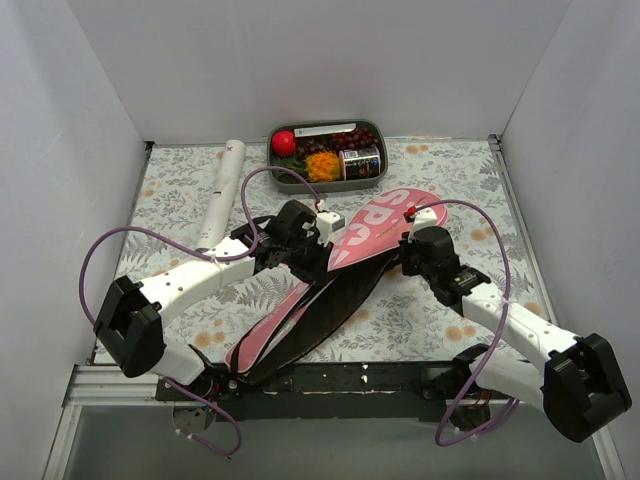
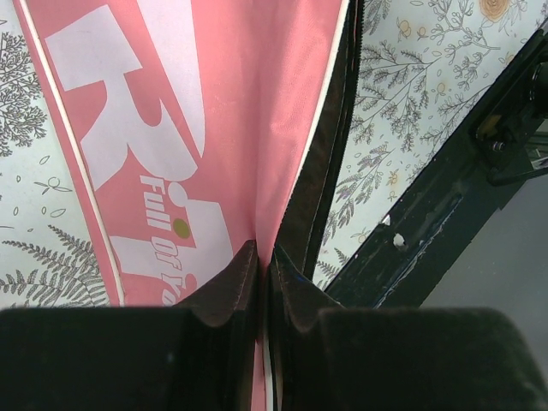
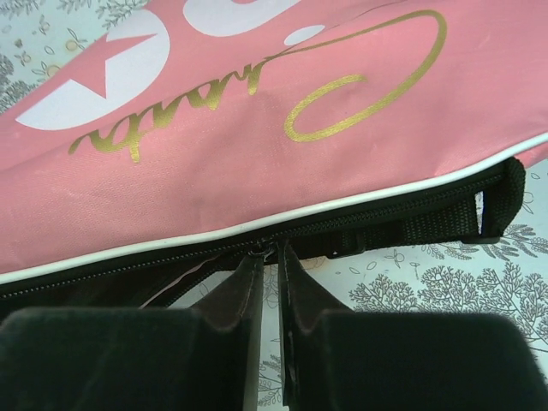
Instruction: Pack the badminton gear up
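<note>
Packing at the zip-closing stage, judging by the layout. Pink racket bag [image 1: 380, 225] lies diagonally across the middle of the tabletop [image 1: 450, 160]; no racket shows outside it, so both are probably inside. Left gripper [image 2: 264, 257] has its fingers clamped on the bag's pink fabric beside the black edging. Right gripper [image 3: 270, 257], its fingers narrowed to a slit, appears to pinch the zip slider [image 3: 264, 250]; the zip gapes on one side of it. White cardboard tube [image 1: 222, 190] rests at the left rear, well apart from the bag and not yet packed.

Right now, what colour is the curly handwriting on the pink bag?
Gold; the curly script on the pink bag shows best in the right wrist view.
</note>
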`<move>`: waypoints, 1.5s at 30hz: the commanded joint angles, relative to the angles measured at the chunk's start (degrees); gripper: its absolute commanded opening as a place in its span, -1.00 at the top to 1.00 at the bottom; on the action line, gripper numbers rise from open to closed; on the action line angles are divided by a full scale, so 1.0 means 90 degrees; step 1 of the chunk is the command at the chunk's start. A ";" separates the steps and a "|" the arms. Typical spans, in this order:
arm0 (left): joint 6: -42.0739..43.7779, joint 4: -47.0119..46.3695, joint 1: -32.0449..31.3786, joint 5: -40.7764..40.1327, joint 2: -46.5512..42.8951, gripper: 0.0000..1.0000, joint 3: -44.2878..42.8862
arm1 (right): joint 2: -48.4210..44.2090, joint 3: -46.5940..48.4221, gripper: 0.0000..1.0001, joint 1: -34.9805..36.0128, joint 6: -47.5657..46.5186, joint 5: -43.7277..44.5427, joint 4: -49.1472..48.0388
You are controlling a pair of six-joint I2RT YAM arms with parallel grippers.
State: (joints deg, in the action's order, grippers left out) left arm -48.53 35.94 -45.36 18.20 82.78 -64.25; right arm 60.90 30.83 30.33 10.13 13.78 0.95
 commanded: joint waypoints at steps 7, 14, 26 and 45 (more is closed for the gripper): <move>0.0031 -0.0273 0.0040 0.0293 -0.0165 0.84 -0.0225 | -0.0233 -0.0056 0.97 -0.0030 -0.0159 -0.0134 -0.0428; -0.0144 -0.0633 0.0040 0.0400 0.0225 0.86 -0.0205 | -0.0117 0.0275 0.97 -0.0030 0.0299 -0.1109 0.0596; -0.0564 -0.1600 0.0040 0.0810 0.1065 0.92 -0.0107 | -0.0137 -0.0124 0.97 0.0994 0.1207 -0.1815 0.0745; -0.0379 -0.1738 -0.0057 0.0927 0.0764 0.07 -0.0088 | 0.0928 0.0207 0.97 0.3203 0.2331 -0.0878 -0.0204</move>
State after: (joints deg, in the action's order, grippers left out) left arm -53.17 23.05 -45.25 23.75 95.04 -63.88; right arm 70.32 30.33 59.35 29.89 3.68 1.08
